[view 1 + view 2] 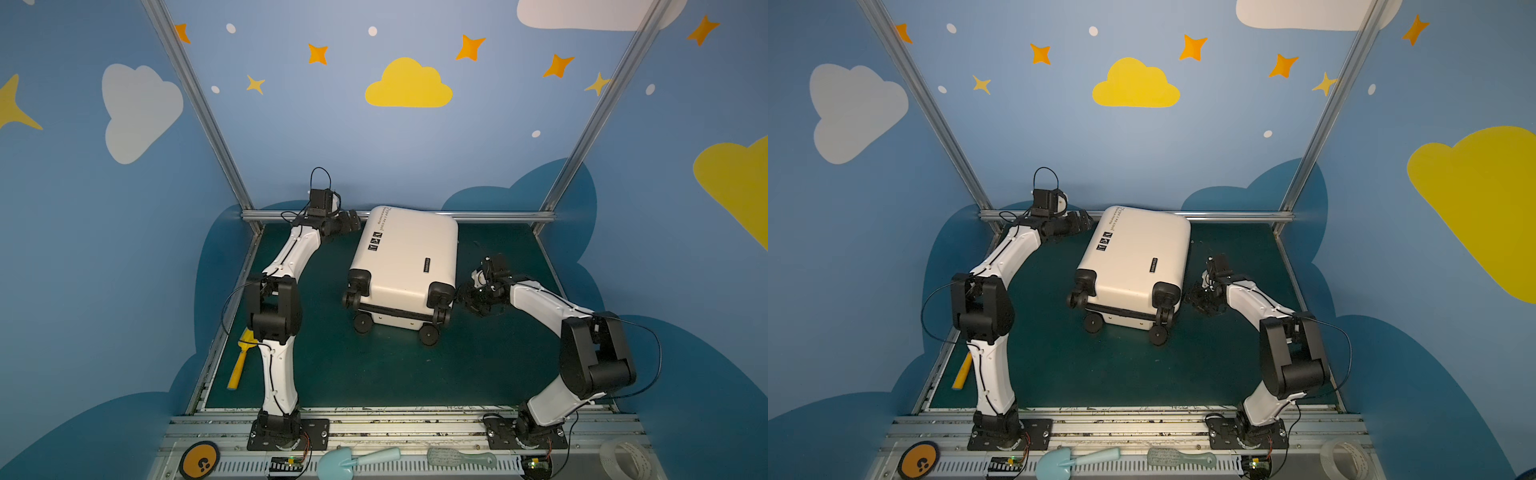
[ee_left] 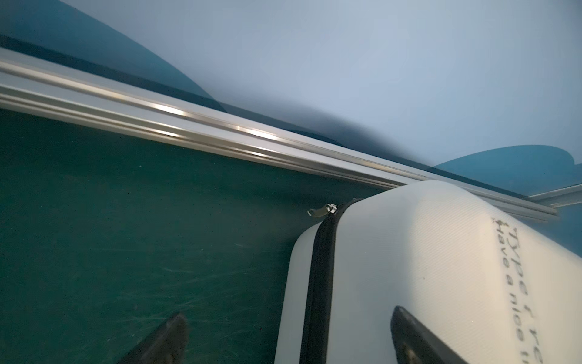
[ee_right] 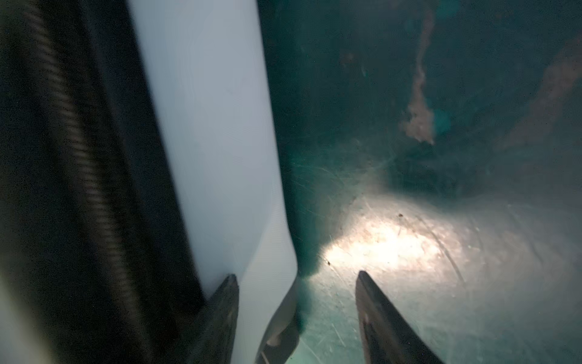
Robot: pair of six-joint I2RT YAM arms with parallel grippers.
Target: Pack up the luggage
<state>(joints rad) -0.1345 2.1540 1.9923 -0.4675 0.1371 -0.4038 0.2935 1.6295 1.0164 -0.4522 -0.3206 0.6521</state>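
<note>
The luggage (image 1: 405,257) (image 1: 1136,257) is a white hard-shell suitcase lying flat and zipped in the middle of the green table, its black wheels toward the front. My left gripper (image 1: 356,222) (image 1: 1088,220) is open at its far left corner. In the left wrist view the left gripper (image 2: 288,313) straddles the black zipper band, and the silver zipper pull (image 2: 322,210) sticks out at the corner ahead. My right gripper (image 1: 465,297) (image 1: 1196,297) is low at the near right corner by a wheel. In the right wrist view the right gripper (image 3: 296,274) is open around the lower shell's edge (image 3: 214,126).
A metal rail (image 1: 399,216) runs right behind the suitcase. A yellow shovel (image 1: 240,365) lies at the table's left edge behind the left arm. On the front ledge lie an orange disc (image 1: 199,461), a light blue shovel (image 1: 357,459), a pale comb (image 1: 461,459) and a tape roll (image 1: 625,459).
</note>
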